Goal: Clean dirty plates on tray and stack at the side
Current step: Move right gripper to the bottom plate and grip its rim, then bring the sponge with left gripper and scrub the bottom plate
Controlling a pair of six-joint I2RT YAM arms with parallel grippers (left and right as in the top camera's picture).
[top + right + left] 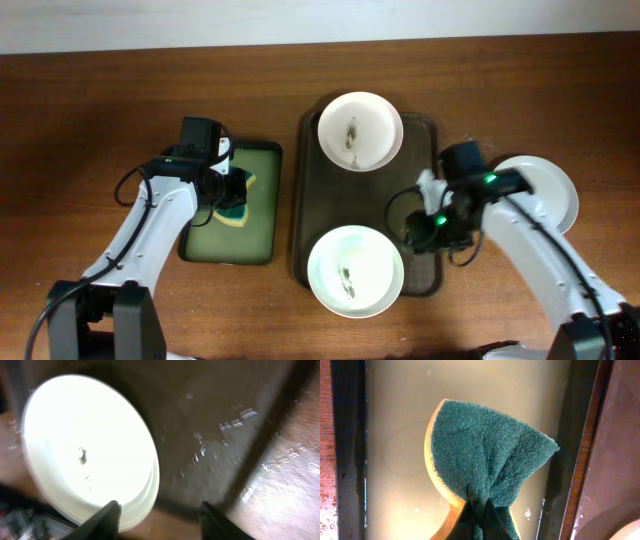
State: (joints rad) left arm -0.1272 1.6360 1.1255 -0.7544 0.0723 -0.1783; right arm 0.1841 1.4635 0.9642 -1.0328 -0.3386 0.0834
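Two white plates with dark smudges lie on the dark brown tray [420, 160]: one at the far end [360, 130], one at the near end [355, 270]. A third white plate [550, 190] lies on the table right of the tray, partly under my right arm. My left gripper [232, 192] is shut on a green-and-yellow cloth [485, 455] over the small green tray [225, 240]. My right gripper [420, 232] is open over the brown tray, just right of the near plate [85, 450], with its left finger at that plate's rim.
The small black-rimmed green tray stands left of the brown tray with a narrow gap between them. The wooden table's far edge meets a pale wall. The brown tray's surface [215, 425] looks wet in the right wrist view.
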